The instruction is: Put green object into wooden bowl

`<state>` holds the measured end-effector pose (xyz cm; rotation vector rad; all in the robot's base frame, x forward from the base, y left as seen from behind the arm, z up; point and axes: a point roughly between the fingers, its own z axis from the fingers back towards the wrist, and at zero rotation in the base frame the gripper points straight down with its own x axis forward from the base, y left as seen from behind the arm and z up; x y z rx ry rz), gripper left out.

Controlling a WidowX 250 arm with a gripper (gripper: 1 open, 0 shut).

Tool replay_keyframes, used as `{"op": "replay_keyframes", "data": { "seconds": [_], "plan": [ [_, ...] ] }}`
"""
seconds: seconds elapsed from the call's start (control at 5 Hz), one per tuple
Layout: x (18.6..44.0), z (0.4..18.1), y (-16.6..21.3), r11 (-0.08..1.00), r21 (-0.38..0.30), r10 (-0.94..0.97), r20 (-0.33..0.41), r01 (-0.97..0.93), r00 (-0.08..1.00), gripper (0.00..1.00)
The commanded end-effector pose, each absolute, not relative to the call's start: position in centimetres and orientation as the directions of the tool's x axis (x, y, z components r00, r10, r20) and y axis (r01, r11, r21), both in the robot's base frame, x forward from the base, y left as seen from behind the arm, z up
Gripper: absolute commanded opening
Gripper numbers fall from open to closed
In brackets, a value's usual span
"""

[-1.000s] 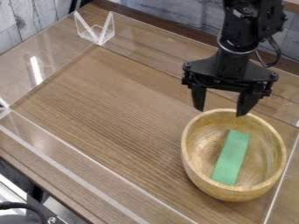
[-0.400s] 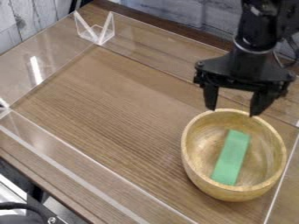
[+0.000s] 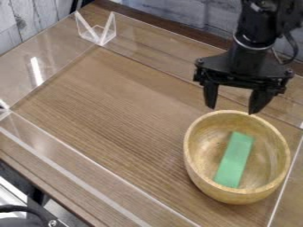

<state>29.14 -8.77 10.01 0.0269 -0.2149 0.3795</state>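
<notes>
Lying flat on the bottom of the wooden bowl point(image 3: 236, 156), the green object point(image 3: 238, 159) was already where the task wanted it. It was a small bright-green bar, flat and rectangular, with a smooth plain surface, and it pointed a little slantwise across the bowl. The bowl was round and shallow, of light tan wood with a thick rim, and much wider than the bar.

I judged the main work to be done; only moving the arm away seemed to be left. The hand point(image 3: 243, 96) hung above the far rim of the bowl, its dark fingers spread wide and pointing down, holding nothing and touching nothing.

The bowl stood near the right corner of the desk point(image 3: 112, 106), a brown surface with fine wood grain, bordered by low clear plastic walls point(image 3: 48, 142).
</notes>
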Motion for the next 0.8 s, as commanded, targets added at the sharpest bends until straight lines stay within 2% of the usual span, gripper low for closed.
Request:
{"op": "replay_keyframes", "data": {
  "seconds": [0.0,0.2,0.6],
  "plan": [
    [28.9,10.3,-8.4,0.935,-0.034,0.351,0.248,-0.354,0.903,1.00],
    [28.2,10.3,-8.3,0.937,-0.060,0.347,0.250,-0.343,0.904,1.00],
    [29.2,12.9,-7.5,0.901,-0.078,0.431,0.260,-0.426,0.864,1.00]
  ]
}}
